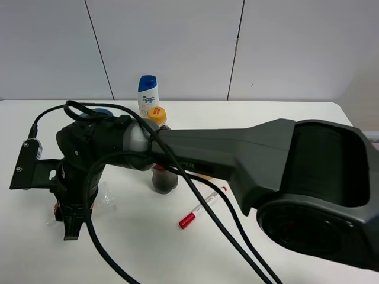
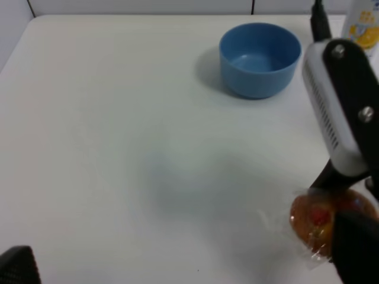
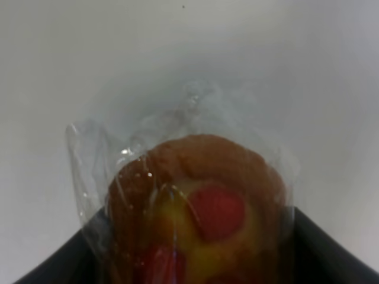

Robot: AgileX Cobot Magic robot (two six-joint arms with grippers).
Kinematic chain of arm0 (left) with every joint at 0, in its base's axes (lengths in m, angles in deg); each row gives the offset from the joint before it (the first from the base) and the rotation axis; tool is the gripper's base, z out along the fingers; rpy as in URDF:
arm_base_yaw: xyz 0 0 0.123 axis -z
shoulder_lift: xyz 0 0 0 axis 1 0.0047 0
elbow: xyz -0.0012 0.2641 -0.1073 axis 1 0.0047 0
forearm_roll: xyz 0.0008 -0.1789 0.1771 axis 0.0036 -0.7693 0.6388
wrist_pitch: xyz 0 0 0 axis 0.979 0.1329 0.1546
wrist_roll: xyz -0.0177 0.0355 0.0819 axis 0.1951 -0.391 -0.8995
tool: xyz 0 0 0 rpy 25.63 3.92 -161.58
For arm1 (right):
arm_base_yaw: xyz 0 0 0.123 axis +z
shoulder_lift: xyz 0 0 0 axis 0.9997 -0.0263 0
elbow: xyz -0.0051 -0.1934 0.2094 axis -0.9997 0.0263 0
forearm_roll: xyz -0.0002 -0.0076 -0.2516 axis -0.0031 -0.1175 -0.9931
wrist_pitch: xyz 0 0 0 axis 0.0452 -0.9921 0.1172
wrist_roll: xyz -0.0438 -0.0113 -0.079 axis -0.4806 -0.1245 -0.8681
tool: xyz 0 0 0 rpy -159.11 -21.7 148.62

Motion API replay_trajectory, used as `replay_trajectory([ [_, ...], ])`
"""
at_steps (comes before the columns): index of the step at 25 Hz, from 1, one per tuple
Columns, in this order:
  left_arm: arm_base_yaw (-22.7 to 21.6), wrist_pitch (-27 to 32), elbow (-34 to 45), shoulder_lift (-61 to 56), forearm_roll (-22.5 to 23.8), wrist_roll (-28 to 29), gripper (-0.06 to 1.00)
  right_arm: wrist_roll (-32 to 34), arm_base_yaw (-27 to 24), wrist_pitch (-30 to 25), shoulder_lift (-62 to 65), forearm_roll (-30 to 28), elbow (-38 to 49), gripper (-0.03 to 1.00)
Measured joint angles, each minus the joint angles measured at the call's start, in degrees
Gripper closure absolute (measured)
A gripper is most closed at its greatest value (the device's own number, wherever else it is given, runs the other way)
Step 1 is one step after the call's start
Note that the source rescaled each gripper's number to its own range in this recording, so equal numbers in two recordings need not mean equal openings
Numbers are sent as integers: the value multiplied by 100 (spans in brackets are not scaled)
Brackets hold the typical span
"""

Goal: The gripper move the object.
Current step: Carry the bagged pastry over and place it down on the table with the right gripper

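The object, a golden-orange pastry with red spots (image 3: pixel 198 204) in a clear crinkly wrapper, sits between the two black fingers of my right gripper (image 3: pixel 189 236), which is shut on it. In the exterior high view the right arm reaches across to the left side of the table. There its gripper (image 1: pixel 68 222) points down, with the pastry (image 1: pixel 57 208) at its side and the wrapper (image 1: pixel 106 195) held up off the table. The left wrist view shows the pastry (image 2: pixel 317 219) low over the table by the right gripper's finger. My left gripper (image 2: pixel 183 279) is open and empty, away from it.
A blue bowl (image 2: pixel 259 58) stands toward the back of the white table (image 2: pixel 118 148). A white and blue shampoo bottle (image 1: pixel 148 92) and a dark bottle with an orange cap (image 1: pixel 159 116) stand at the back middle. A red-capped pen (image 1: pixel 201 207) lies in the middle.
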Motion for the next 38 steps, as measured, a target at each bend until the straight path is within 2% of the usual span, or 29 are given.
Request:
replay_trajectory([
  [11,0,0,0,0,0,0,-6,66,0,367,-358,-38,0,97],
  [17,0,0,0,0,0,0,-6,710,0,548,-387,-607,0,97],
  [22,0,0,0,0,0,0,-6,1290,0,530,-391,-1000,0,97],
  [28,0,0,0,0,0,0,-6,1545,0,475,-391,-987,0,97],
  [34,0,0,0,0,0,0,-6,2106,0,206,-391,-987,0,97],
  [38,0,0,0,0,0,0,-6,2235,0,18,-391,-1019,0,97],
])
